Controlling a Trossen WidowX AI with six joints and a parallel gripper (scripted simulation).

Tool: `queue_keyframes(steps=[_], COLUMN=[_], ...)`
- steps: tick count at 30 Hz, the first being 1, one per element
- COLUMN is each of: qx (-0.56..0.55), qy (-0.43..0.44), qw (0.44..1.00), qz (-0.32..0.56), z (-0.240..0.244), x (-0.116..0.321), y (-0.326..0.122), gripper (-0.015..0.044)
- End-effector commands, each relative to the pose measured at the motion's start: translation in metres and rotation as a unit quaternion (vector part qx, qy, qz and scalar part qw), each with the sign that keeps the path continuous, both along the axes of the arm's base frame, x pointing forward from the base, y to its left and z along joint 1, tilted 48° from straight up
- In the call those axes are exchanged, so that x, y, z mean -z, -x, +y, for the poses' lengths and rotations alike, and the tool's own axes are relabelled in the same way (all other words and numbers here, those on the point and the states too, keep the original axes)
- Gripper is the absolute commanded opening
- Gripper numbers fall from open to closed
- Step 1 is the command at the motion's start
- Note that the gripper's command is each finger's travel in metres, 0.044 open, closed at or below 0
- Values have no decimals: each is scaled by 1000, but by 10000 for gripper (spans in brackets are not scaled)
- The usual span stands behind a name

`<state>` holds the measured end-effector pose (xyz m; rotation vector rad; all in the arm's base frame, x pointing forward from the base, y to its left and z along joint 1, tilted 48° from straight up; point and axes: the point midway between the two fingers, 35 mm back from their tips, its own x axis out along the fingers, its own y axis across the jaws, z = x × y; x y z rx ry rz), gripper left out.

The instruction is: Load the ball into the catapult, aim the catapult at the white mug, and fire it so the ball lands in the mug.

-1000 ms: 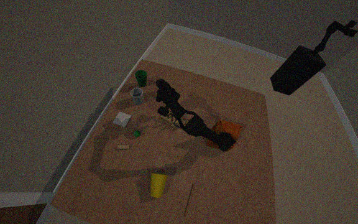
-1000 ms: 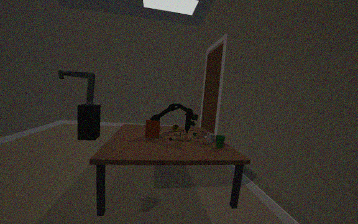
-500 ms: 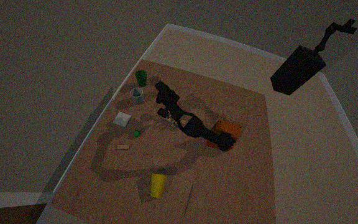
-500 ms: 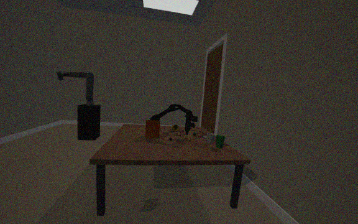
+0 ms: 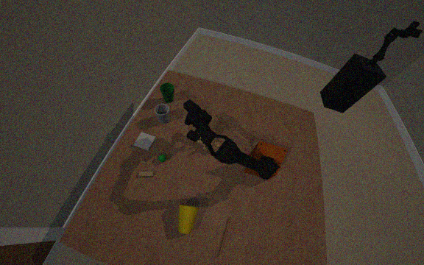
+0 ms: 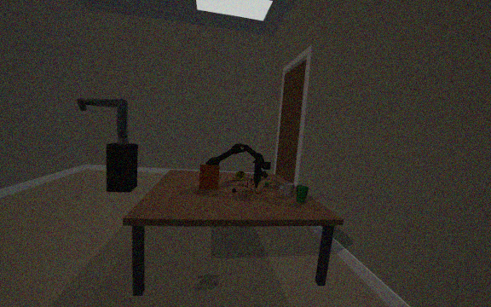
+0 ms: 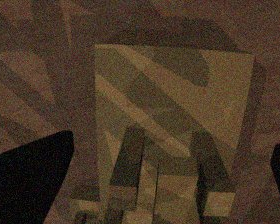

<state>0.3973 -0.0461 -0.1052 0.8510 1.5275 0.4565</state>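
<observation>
the empty gripper point(image 6: 257, 186) point(image 7: 175, 148) spreads wide above the catapult's smooth, flat rectangular base point(image 7: 221, 95).

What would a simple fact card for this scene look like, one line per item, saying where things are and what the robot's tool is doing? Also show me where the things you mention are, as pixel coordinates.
tool: open, holding nothing, above the catapult point(image 7: 221, 110)
arm mount: orange block point(image 5: 272, 149) point(image 6: 209, 176) on the table point(image 5: 271, 228) point(image 6: 228, 213)
white mug: upright point(image 5: 163, 114) point(image 6: 287, 189), beside the green cup point(image 5: 167, 93) point(image 6: 302, 194)
small green ball: on the table point(image 5: 162, 157), between the white square point(image 5: 145, 141) and the small pale block point(image 5: 146, 174)
yellow cup: on the table, away from the mug point(image 5: 187, 219)
inside of mug: too dim to tell
</observation>
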Motion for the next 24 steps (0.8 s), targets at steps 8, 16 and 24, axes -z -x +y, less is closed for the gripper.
queue_keyframes(steps=[8,16,24], qx=[-1,-1,-1], qy=[-4,-1,-1], qw=[1000,1000,1000], qz=[4,1,1], z=[14,10,10], x=[10,8,8], y=[2,1,1], gripper=[440,282,112])
